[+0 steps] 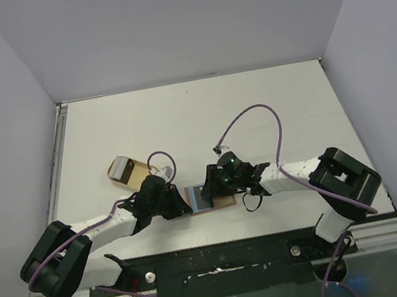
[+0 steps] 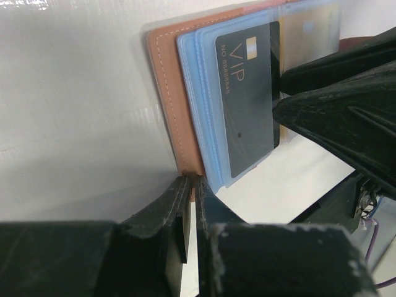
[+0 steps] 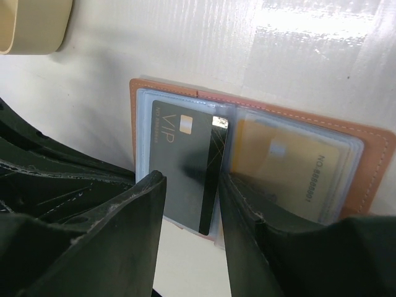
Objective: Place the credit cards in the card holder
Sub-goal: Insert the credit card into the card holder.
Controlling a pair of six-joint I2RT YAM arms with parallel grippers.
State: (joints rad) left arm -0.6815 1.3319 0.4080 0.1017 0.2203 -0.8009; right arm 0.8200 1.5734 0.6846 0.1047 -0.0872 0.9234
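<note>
The reddish-brown card holder [image 1: 225, 200] [image 2: 168, 93] [image 3: 374, 162] lies open on the table, its clear sleeves facing up. A dark credit card marked VIP [image 2: 247, 102] [image 3: 183, 154] sits in the left sleeve, its right edge sticking out. A gold credit card [image 3: 286, 166] [image 2: 309, 30] fills the right sleeve. My left gripper [image 2: 193, 180] [image 1: 184, 203] is shut on the holder's leather edge. My right gripper [image 3: 192, 185] [image 1: 210, 186] stands open over the dark card, one finger on each side of it.
A pale tan case [image 1: 127, 170] [image 3: 31, 25] with a rounded end lies on the table behind my left arm. The right arm's purple cable [image 1: 254, 112] loops above the table. Grey walls enclose the white tabletop [image 1: 250, 93].
</note>
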